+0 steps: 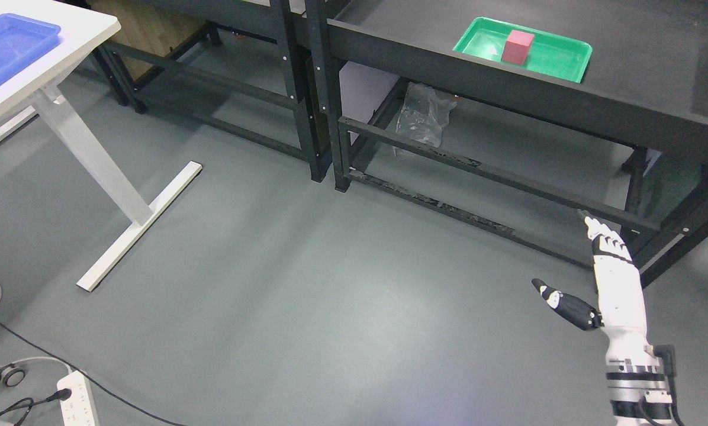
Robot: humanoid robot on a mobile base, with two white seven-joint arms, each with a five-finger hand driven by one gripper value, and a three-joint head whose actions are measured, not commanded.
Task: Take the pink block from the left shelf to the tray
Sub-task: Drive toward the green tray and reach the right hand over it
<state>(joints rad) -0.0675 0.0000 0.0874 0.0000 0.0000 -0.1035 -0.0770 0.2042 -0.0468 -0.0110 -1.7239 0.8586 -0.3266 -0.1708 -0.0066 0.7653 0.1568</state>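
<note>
Item: my right hand (611, 284), fingers spread, empty, above the floor. Item: block (518, 46) in green tray (561, 59) on shelf (644, 65).

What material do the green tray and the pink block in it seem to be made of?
The green tray looks like moulded plastic: it has a glossy sheen, rounded corners and a raised rim. The pink block has a matte surface and crisp edges; it could be foam, painted wood or plastic, which the picture does not settle.

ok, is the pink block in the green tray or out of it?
In. The pink block stands upright inside the green tray on the black shelf. The right hand is open, low, far from it.
</note>
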